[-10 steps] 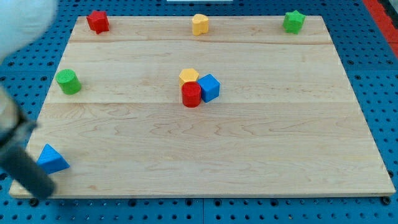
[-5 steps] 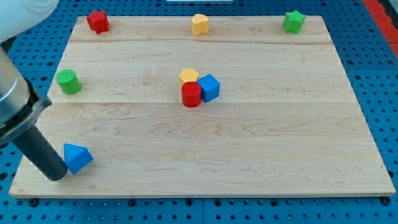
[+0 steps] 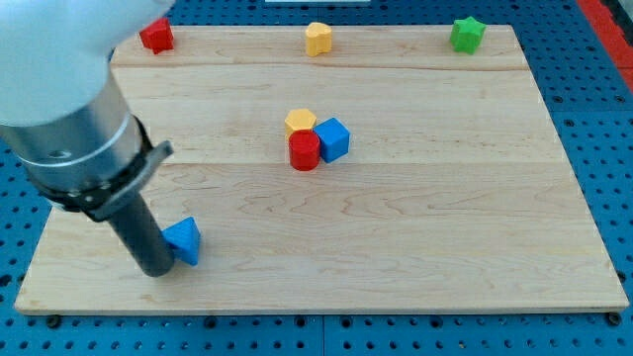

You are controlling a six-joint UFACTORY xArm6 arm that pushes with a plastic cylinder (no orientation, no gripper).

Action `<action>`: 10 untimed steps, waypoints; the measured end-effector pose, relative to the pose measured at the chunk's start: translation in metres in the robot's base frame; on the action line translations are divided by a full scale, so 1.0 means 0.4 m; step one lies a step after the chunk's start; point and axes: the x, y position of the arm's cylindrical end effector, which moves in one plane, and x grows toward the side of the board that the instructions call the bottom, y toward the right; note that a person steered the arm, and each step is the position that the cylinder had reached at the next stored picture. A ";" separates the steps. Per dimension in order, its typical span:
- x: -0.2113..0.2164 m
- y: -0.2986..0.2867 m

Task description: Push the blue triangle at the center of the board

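Arm [image 3: 69, 109]: bulky, blurred, fills view's upper left. Top part smooth white rounded shell. Below it, broad grey metallic cylinder with soft sheen. Under cylinder, black flange or collar, small flat tab jutting to view's right. From collar, straight dark rod, near-black, matte, round in section, even width. My tip [image 3: 158, 269]: blunt rounded end. No cables or markings discernible.

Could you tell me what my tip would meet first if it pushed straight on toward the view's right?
Your tip would meet the blue triangle first; it already seems to touch its left side.
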 end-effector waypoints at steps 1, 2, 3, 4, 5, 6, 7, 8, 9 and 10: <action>-0.037 0.028; -0.131 0.050; -0.205 0.072; -0.205 0.113; -0.205 0.131; -0.219 0.141; -0.249 0.141; -0.278 0.141; -0.293 0.141; -0.300 0.141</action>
